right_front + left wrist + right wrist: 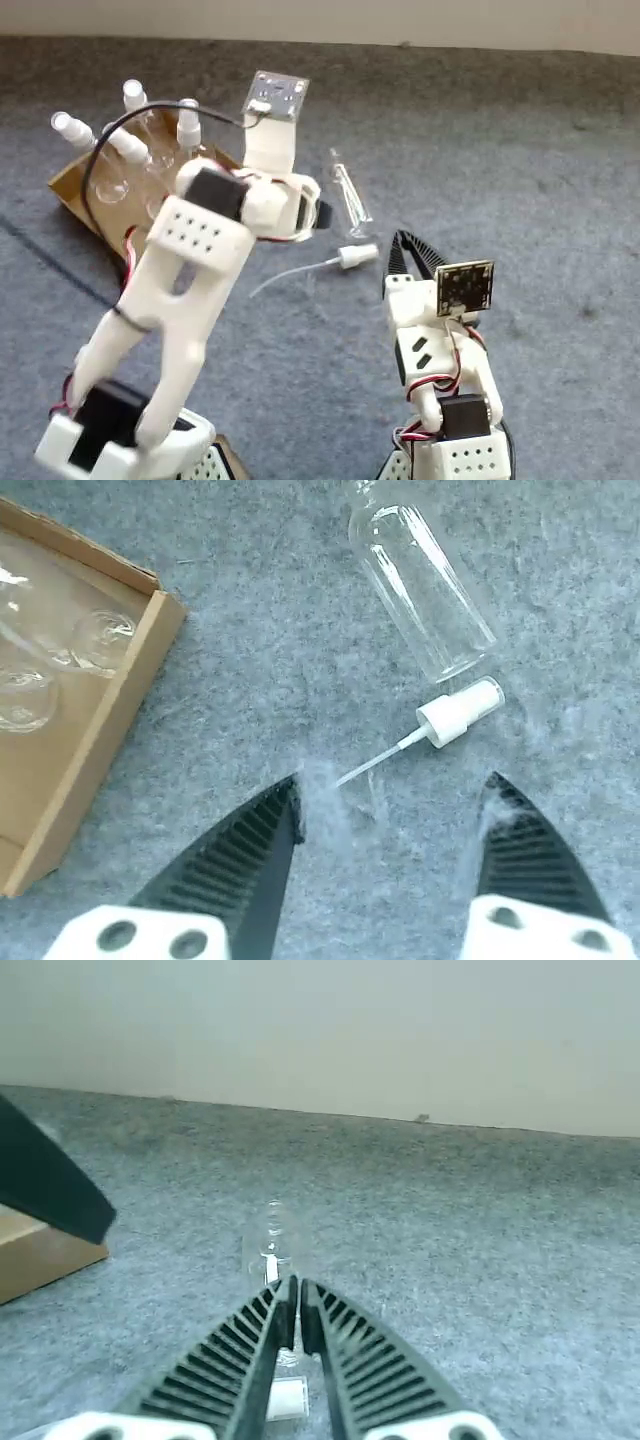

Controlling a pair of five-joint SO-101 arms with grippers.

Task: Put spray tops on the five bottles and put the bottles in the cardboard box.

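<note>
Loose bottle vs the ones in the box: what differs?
The loose bottle lies on its side on the mat; the boxed bottles stand upright in the cardboard box. The loose bottle is uncapped, its spray top lying beside it; the boxed bottles wear white tops. Both are clear.

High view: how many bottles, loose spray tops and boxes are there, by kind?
Capped bottles: 4
Bare bottle on the carpet: 1
Loose spray top: 1
Cardboard box: 1
Total: 7
</note>
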